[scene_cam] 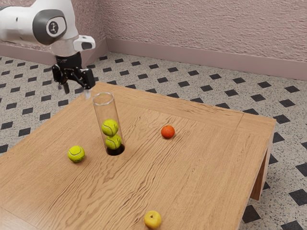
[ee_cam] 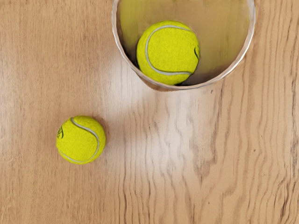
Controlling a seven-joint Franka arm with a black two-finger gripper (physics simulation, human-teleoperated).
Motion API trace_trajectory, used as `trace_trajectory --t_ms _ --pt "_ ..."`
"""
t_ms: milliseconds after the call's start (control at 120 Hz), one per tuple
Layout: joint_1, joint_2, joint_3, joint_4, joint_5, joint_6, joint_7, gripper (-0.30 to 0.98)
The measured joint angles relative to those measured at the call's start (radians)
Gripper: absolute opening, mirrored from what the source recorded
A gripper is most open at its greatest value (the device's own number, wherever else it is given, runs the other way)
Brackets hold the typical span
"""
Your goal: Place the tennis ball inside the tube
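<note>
Wooden table [scene_cam: 201, 163], fingers [scene_cam: 77, 93] wide apart, only air between.

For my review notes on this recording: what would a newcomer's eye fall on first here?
Probably the clear tube standing on the table, two bright tennis balls stacked inside. Next, the loose tennis ball beside it, and the orange-red fruit on the tube's other side.
</note>
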Motion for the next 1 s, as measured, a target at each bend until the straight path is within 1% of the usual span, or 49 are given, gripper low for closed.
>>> trace_trajectory --t_ms 100,225,258,333,458,642,733,875,1000 --pt "-0.036 -0.025 0.0 -0.036 -0.003 0.023 0.015 0.69" --pt "-0.088 -0.116 0.016 -0.24 -0.004 0.103 0.029 0.69" --pt "-0.086 -0.132 0.024 -0.286 -0.005 0.129 0.032 0.68" --pt "-0.047 -0.144 0.037 -0.354 -0.005 0.189 0.038 0.68" --pt "-0.016 -0.104 0.053 -0.433 -0.005 0.296 0.046 0.69" --pt "-0.03 -0.004 0.064 -0.475 -0.007 0.458 0.052 0.69" --pt "-0.027 0.005 0.068 -0.534 -0.01 0.536 0.053 0.69" --pt "0.025 0.04 0.069 -0.567 -0.009 0.651 0.054 0.69" --pt "0.069 0.074 0.073 -0.569 -0.009 0.722 0.056 0.69"
